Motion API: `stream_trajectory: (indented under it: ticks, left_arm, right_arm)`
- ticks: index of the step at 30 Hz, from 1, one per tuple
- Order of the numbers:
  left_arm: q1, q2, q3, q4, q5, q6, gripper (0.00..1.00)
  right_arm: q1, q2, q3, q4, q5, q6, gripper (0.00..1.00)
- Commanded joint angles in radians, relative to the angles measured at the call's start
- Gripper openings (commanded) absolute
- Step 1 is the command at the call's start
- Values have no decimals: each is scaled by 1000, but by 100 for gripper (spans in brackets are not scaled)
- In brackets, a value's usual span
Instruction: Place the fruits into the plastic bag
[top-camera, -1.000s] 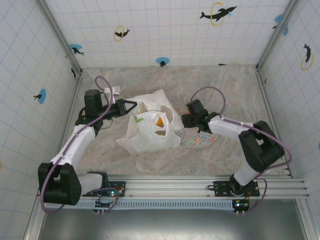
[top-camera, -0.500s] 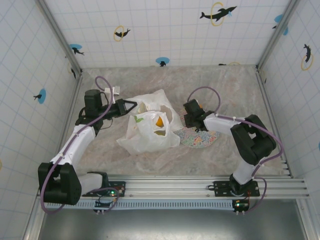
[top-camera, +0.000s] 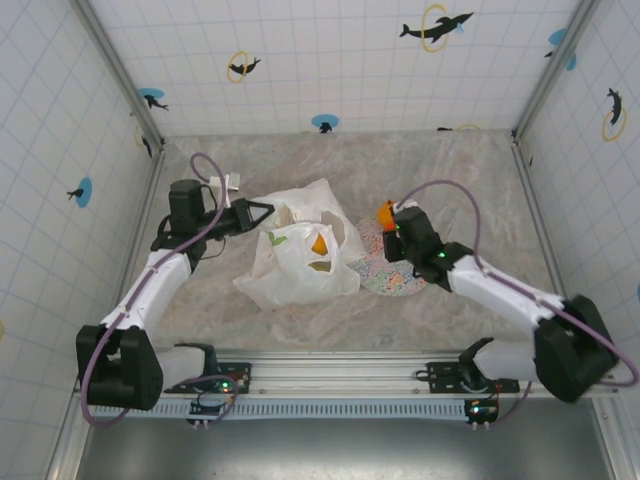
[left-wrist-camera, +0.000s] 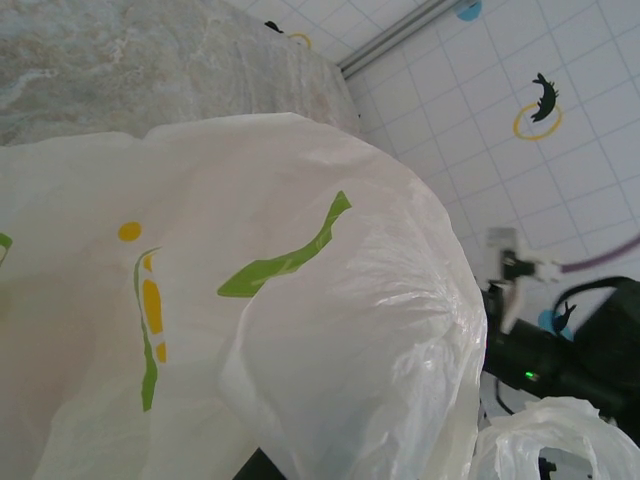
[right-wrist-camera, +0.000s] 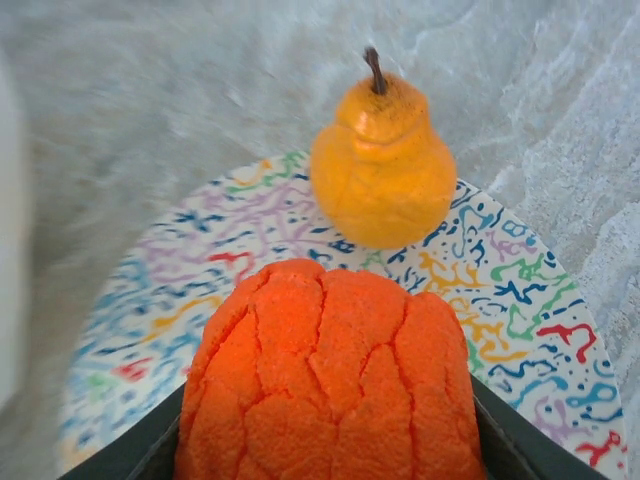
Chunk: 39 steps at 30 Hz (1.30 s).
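The white plastic bag with lemon prints lies at mid-table, and orange and yellow fruit show in its mouth. My left gripper is shut on the bag's far-left rim; in the left wrist view the bag hides the fingers. My right gripper hangs above the speckled plate, shut on a rough orange. In the right wrist view the orange sits between the dark fingers. A yellow-orange pear stands upright on the plate beyond it.
Tiled walls with metal corner posts close in the marble table on three sides. A rail carrying both arm bases runs along the near edge. Bare marble lies behind the plate and bag.
The right gripper closed on the orange and lifted it off the plate; its arm swung round. The left gripper and bag have not moved.
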Motion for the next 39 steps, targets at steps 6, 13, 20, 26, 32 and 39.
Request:
stream_trajectory:
  ticks: [6,13,20,26,32,39]
  left_arm:
    - [-5,-20,-20,22,11,-3,0]
    - [-31,-23,-23,17,12,3,0]
    - [-51,-16,-26,22,10,4,0]
    - [-68,-9,-17,26,29,19,0]
    - [-86,-2,-5,29,36,22,0]
    - [-90,2,6,58,29,-4,0]
  right_arm:
    - [108,-259,-52,-77,-358,2,49]
    - [222,-205,-49,-53,-413,-56,48]
    - [255,-157,-75,61,-447,-56,48]
    - [257,-55,-21,81,-360,-54,47]
    - [258,41,15,160,-328,-47,47]
    - [249,129,13,188,-263,-21,47]
